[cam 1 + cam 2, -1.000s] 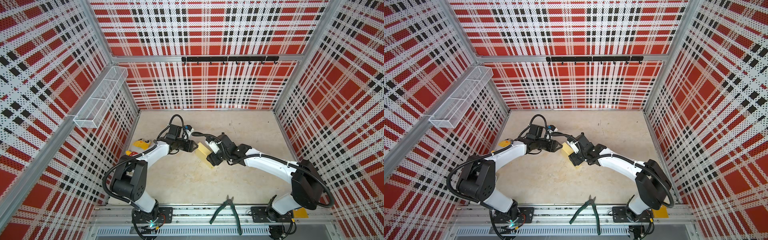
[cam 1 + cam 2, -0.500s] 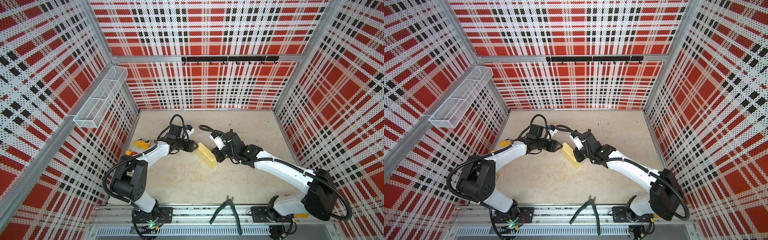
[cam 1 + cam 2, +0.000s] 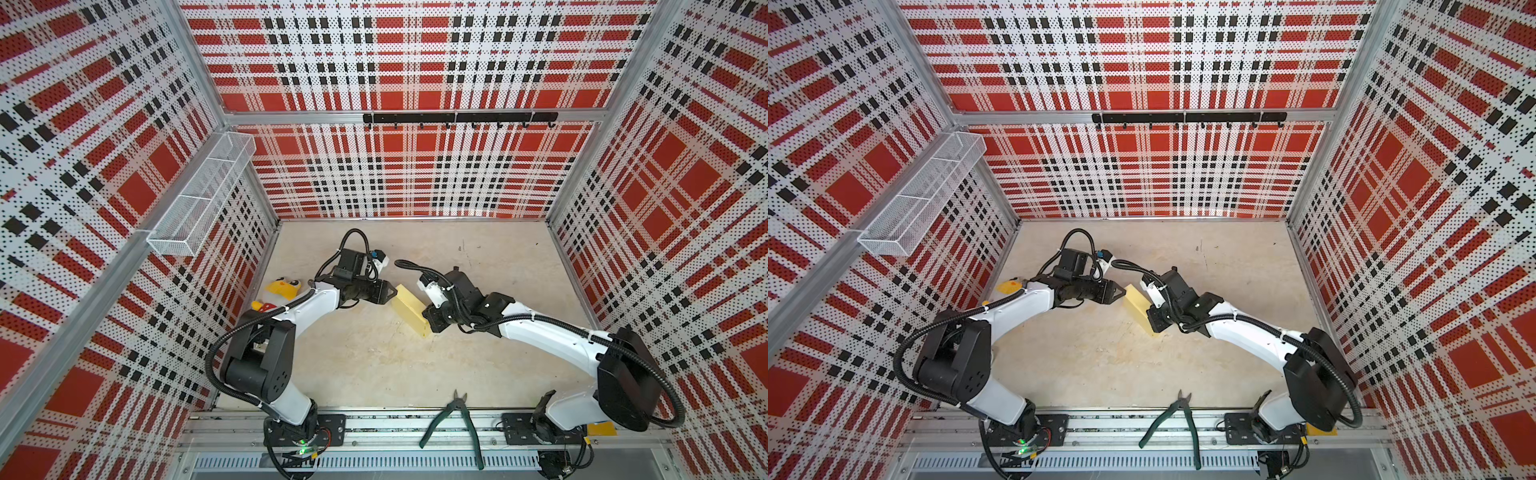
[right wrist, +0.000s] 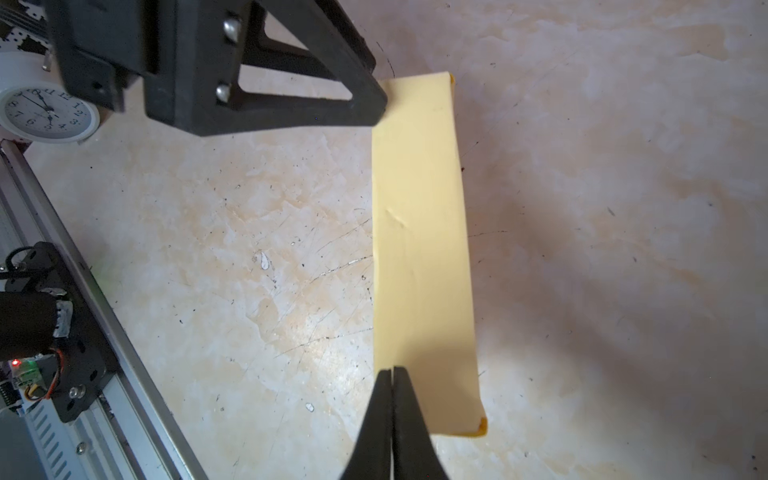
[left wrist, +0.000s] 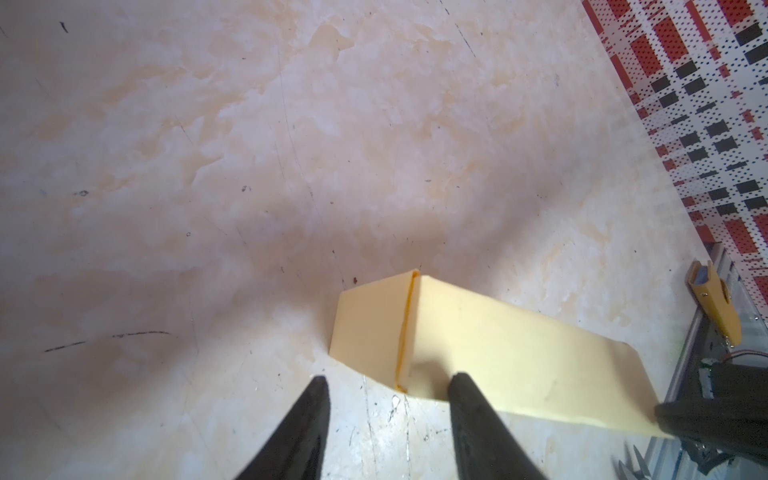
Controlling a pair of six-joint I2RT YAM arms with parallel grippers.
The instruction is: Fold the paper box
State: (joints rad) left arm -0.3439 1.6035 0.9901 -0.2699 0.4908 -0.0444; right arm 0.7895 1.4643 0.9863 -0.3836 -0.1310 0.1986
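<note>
Right wrist view: the right gripper is seen with both fingers pressed tightly together, the tips set at the near end of the paper box, by its long edge. Whether cardboard is pinched between them cannot be told.
Left wrist view: the left gripper is held partly spread, with the box's end and bare table framed between the fingers. One fingertip is laid against the box's long face, close to its closed end flap.
Box position: the paper box is folded up into a long, shallow, pale yellow block. It is laid flat near the middle of the table, set diagonally between the two grippers in both top views.
Plush toy: yellow, lodged by the left wall behind the left arm.
Pliers: green-handled, left on the front rail, well apart from the box.
Clock: white-faced, glimpsed beyond the left gripper's body.
</note>
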